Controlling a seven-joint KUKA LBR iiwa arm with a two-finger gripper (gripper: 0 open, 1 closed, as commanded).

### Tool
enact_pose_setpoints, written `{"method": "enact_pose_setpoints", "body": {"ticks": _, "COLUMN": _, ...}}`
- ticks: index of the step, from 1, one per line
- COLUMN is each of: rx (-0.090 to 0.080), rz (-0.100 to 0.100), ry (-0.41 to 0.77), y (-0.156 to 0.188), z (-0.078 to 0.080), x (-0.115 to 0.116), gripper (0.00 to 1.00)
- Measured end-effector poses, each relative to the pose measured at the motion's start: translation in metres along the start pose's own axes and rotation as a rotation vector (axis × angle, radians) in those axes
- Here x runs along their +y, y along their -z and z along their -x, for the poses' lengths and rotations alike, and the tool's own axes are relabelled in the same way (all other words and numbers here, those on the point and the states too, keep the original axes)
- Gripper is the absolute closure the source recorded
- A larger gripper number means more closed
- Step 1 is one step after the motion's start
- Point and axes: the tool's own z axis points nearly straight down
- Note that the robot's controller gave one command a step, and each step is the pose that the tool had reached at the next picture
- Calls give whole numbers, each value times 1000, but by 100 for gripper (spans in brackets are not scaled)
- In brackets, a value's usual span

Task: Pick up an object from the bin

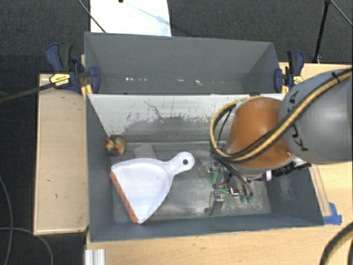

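Note:
My gripper (219,193) hangs low over the bin floor right of the middle, under the arm's wrist. A white dustpan (144,185) with an orange front lip lies flat on the floor to its left. Its rounded handle with a hole (183,161) points up and right toward the gripper and stops a short gap away from it. Small green pieces show among the gripper's fingers, and I cannot tell whether they are loose or held. A small brown and yellow lump (116,144) rests in the bin's far left corner.
The arm and its orange cover hang over the bin's right side and hide the floor below them. Bare floor shows between the dustpan and the gripper and along the front wall. The bin's sloped walls close in on all sides.

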Motion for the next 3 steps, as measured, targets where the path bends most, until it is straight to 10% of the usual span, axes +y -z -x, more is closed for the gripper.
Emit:
{"method": "enact_pose_setpoints", "body": {"ticks": 1, "rx": -8, "rz": 1, "ry": -2, "y": 4, "z": 2, "x": 0, "gripper": 0}}
{"method": "enact_pose_setpoints", "body": {"ticks": 2, "rx": -9, "rz": 0, "ry": 11, "y": 17, "z": 75, "x": -54, "gripper": 0}}
{"method": "enact_pose_setpoints", "body": {"ticks": 3, "rx": -13, "rz": -1, "ry": -12, "y": 14, "z": 82, "x": -57, "gripper": 0}}
